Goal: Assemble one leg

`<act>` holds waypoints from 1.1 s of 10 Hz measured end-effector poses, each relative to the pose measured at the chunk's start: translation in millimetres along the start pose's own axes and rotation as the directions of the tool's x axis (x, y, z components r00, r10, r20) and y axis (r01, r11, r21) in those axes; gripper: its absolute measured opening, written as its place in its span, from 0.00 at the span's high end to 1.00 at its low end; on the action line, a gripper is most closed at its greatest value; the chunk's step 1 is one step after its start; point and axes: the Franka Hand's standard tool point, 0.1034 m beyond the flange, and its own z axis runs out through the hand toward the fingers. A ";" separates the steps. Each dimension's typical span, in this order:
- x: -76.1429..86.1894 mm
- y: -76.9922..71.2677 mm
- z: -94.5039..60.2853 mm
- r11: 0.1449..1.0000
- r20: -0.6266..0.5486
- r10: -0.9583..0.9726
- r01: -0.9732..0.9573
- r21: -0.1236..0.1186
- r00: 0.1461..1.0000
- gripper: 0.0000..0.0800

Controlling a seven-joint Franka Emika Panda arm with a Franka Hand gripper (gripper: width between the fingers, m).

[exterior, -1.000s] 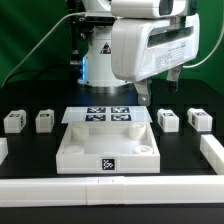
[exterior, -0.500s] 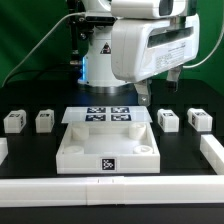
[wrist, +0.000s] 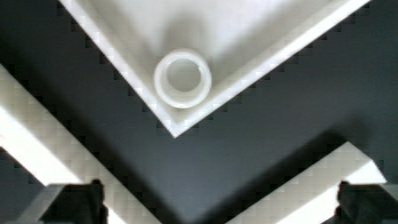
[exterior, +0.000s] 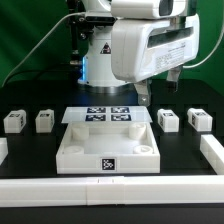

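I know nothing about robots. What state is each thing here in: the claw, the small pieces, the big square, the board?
Gripper: open, empty, above a panel corner.
Legs: loose on the table, two each side of the panel, none fitted.
Panel: lying flat; the socket under the gripper is empty.
Marker board: flat, behind the panel.

Marker board (exterior: pixel 110 115) just behind panel (exterior: pixel 108 142), two legs (exterior: pixel 44 121) at the exterior view's left, two at its right
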 end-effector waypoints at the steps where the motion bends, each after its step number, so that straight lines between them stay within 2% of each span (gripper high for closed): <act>1: 0.0 0.0 0.0 1.000 0.000 0.000 0.000 0.000 1.000 0.19; 2: -1.2 0.0 -0.1 1.000 0.003 -0.004 0.004 0.003 1.000 0.19; 3: -6.7 -0.1 -0.8 1.000 0.017 -0.023 0.023 0.015 1.000 0.19; 4: -16.2 0.0 -0.7 0.998 0.010 -0.064 0.064 0.030 0.998 0.19; 5: -25.8 -4.0 0.7 0.993 0.014 -0.109 0.109 0.034 0.994 0.19; 6: -39.4 -7.7 3.7 0.946 0.005 -0.322 0.322 0.029 0.947 0.19; 7: -56.8 -4.5 7.8 0.852 -0.006 -0.523 0.523 0.025 0.852 0.19; 8: -60.5 -1.9 8.2 0.849 -0.003 -0.527 0.527 0.030 0.850 0.19; 9: -59.1 -2.2 8.8 0.775 0.001 -0.631 0.631 0.029 0.776 0.19; 11: -62.5 -0.4 9.9 0.688 -0.001 -0.726 0.725 0.031 0.688 0.19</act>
